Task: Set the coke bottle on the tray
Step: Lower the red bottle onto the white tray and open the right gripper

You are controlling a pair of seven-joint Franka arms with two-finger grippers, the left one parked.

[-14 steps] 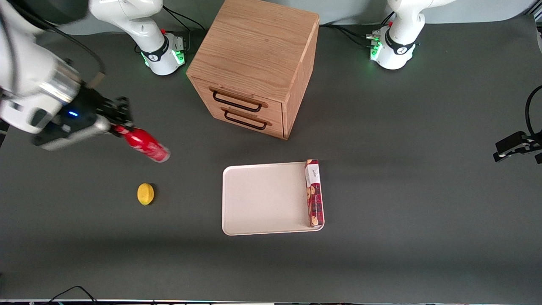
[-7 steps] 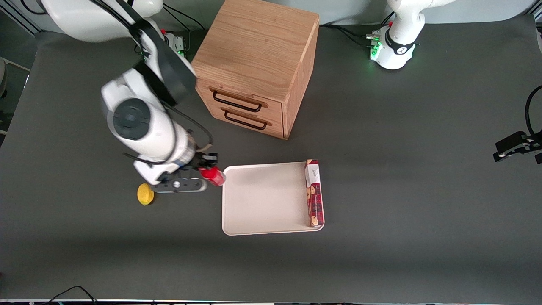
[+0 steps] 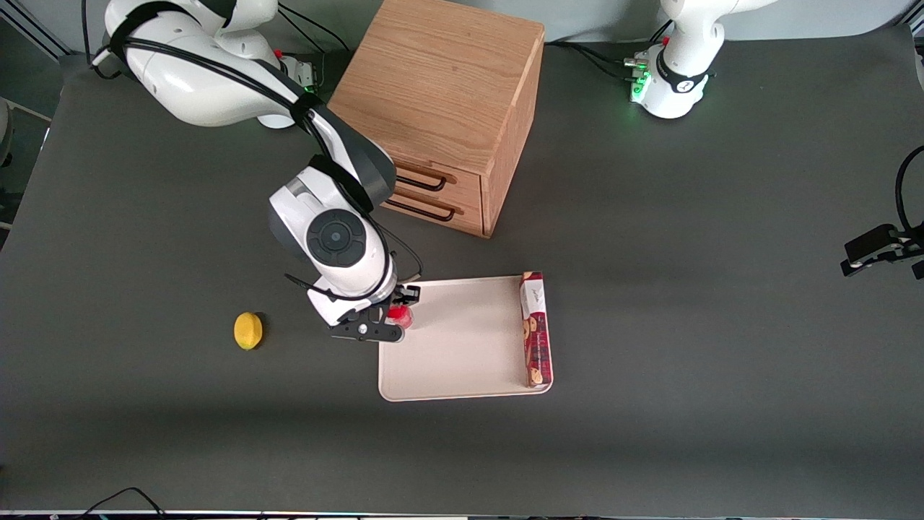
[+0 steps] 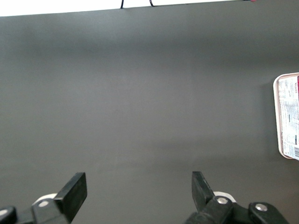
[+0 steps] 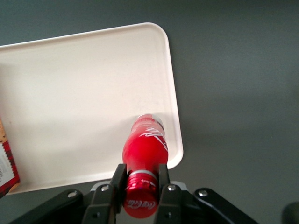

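Note:
My right gripper [image 3: 395,312] is shut on the neck of the coke bottle [image 3: 399,315], a glossy red bottle with a red cap and white lettering. It holds the bottle upright, cap up, over the corner of the cream-white tray [image 3: 455,375] nearest the cabinet and the lemon. In the right wrist view the fingers [image 5: 117,179] clamp the bottle [image 5: 144,144] just under its cap, and its base stands at the tray's [image 5: 70,93] surface near the rim; I cannot tell whether it touches.
A long red cookie box [image 3: 535,328] lies along the tray's edge toward the parked arm's end. A yellow lemon [image 3: 248,330] lies on the table toward the working arm's end. The wooden drawer cabinet [image 3: 440,108] stands farther from the camera than the tray.
My right gripper has carried the bottle from high above the table near the lemon to the tray's corner. The bottle has turned from tilted to upright and come lower.

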